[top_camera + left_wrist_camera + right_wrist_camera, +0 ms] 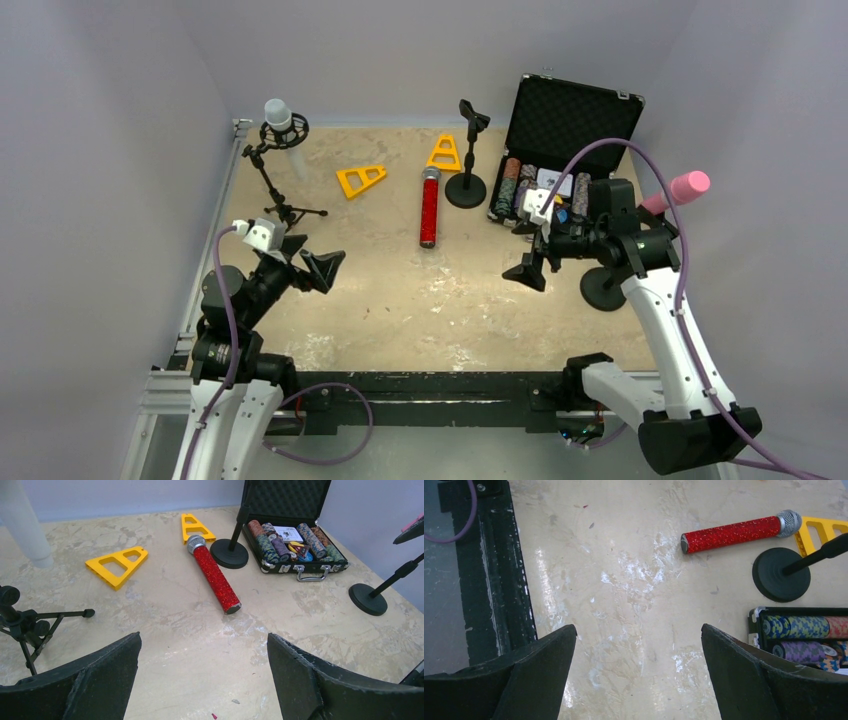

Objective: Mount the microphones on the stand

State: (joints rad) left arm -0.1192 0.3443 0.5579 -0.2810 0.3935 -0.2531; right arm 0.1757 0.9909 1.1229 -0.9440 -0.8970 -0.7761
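Lying flat, red microphone (429,210)

Top high; wrists low, roughly facing inward, share red microphone (214,574).

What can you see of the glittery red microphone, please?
The glittery red microphone lies flat on the table, with nothing holding it. Its sequin-like red barrel ends in a flat dark butt nearest the arms. Its silver mesh head points away, close beside a yellow triangle and a round stand base.
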